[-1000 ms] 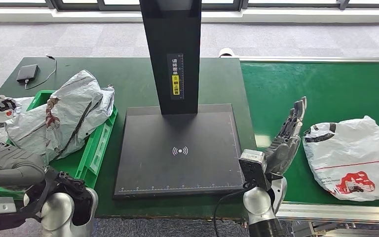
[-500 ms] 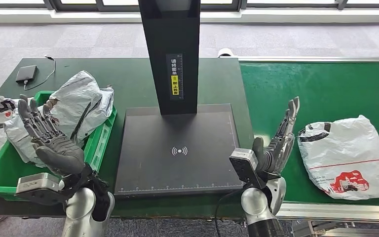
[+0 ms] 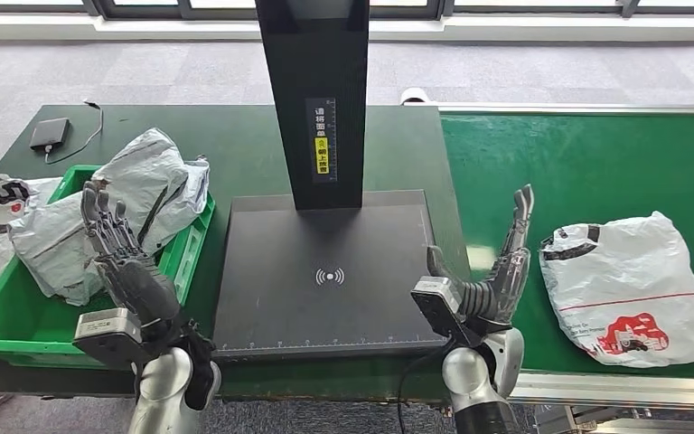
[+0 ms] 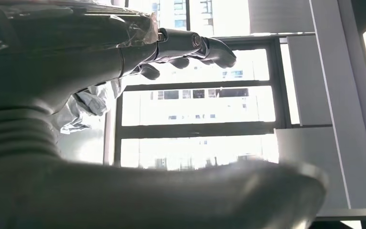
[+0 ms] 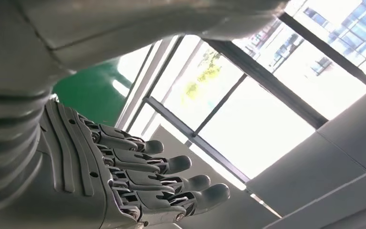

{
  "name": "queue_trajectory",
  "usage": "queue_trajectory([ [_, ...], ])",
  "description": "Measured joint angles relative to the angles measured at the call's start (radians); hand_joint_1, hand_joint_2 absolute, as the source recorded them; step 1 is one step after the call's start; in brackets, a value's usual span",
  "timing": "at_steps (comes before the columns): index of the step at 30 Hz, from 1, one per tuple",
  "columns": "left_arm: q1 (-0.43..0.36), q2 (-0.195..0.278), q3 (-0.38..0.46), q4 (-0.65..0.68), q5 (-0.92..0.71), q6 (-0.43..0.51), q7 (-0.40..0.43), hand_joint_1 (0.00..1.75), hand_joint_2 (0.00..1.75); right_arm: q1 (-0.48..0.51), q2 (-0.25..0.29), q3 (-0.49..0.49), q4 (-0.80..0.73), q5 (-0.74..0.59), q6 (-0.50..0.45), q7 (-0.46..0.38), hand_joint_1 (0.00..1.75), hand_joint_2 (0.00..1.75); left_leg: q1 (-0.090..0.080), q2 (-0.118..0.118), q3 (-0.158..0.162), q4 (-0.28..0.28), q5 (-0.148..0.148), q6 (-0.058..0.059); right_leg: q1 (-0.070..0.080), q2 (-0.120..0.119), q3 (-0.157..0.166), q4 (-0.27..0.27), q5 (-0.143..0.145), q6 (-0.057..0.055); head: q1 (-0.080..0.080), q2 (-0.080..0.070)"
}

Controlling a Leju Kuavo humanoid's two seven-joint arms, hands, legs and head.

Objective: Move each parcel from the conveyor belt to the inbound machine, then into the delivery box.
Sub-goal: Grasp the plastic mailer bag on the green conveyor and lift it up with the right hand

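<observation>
My right robot hand (image 3: 497, 280) is open beside the soft, crinkly parcel (image 3: 628, 289); I should pinch its loose edge.

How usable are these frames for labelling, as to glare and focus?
Head view: evenly lit, sharp, parcel clear. Left wrist view: backlit by bright windows, left hand dark, foreground blurred. Right wrist view: windows blown out, right hand fairly sharp.
</observation>
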Motion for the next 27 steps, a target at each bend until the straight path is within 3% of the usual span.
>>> queue_trajectory([
  [4, 0.019, 0.001, -0.005, -0.018, -0.010, 0.003, 0.000, 0.00, 1.75, 0.005, -0.001, -0.077, -0.011, 0.283, -0.001, 0.102, 0.00, 1.75, 0.000, -0.002, 0.000, 0.000, 0.000, 0.000, 0.000, -0.001, 0.000, 0.000, 0.000, 0.000, 0.000, 0.000],
  [7, 0.041, 0.002, -0.007, -0.038, -0.017, 0.009, 0.000, 0.00, 1.75, -0.021, -0.009, -0.181, -0.008, 0.596, -0.001, 0.302, 0.00, 1.75, 0.000, -0.002, 0.000, 0.000, 0.000, 0.000, 0.000, -0.002, 0.001, 0.000, 0.000, 0.000, 0.000, 0.000],
  [9, 0.056, 0.003, -0.009, -0.053, -0.019, 0.006, 0.000, 0.00, 1.75, -0.071, -0.034, -0.259, 0.047, 0.715, -0.001, 0.467, 0.00, 1.75, 0.000, -0.002, 0.000, 0.000, 0.000, 0.001, 0.000, -0.002, 0.001, 0.000, 0.000, 0.001, 0.000, 0.000],
  [12, 0.072, 0.003, -0.009, -0.070, -0.018, -0.002, 0.000, 0.00, 1.75, -0.141, -0.101, -0.330, 0.158, 0.744, 0.000, 0.623, 0.00, 1.75, -0.001, -0.003, 0.000, 0.001, 0.001, 0.003, -0.001, -0.003, 0.002, -0.001, 0.001, 0.002, 0.000, 0.000],
  [17, 0.093, 0.003, -0.012, -0.088, -0.023, -0.012, 0.000, 0.00, 1.75, -0.243, -0.234, -0.357, 0.380, 0.743, 0.000, 0.775, 0.00, 1.75, -0.003, -0.003, 0.000, 0.001, 0.001, 0.004, -0.003, -0.002, 0.001, -0.001, 0.002, 0.003, 0.000, 0.000],
  [22, 0.118, 0.002, -0.013, -0.099, -0.026, -0.016, 0.000, 0.00, 1.75, -0.311, -0.331, -0.423, 0.554, 0.744, -0.001, 0.809, 0.00, 1.75, -0.003, -0.004, 0.000, 0.001, 0.001, 0.004, -0.003, -0.004, 0.002, -0.001, 0.002, 0.004, 0.000, 0.000],
  [27, 0.124, 0.002, -0.013, -0.103, -0.028, -0.017, 0.000, 0.00, 1.75, -0.329, -0.372, -0.457, 0.631, 0.744, -0.001, 0.814, 0.00, 1.75, -0.003, -0.003, 0.000, 0.001, 0.001, 0.004, -0.003, -0.003, 0.001, -0.001, 0.001, 0.004, 0.000, 0.000],
])
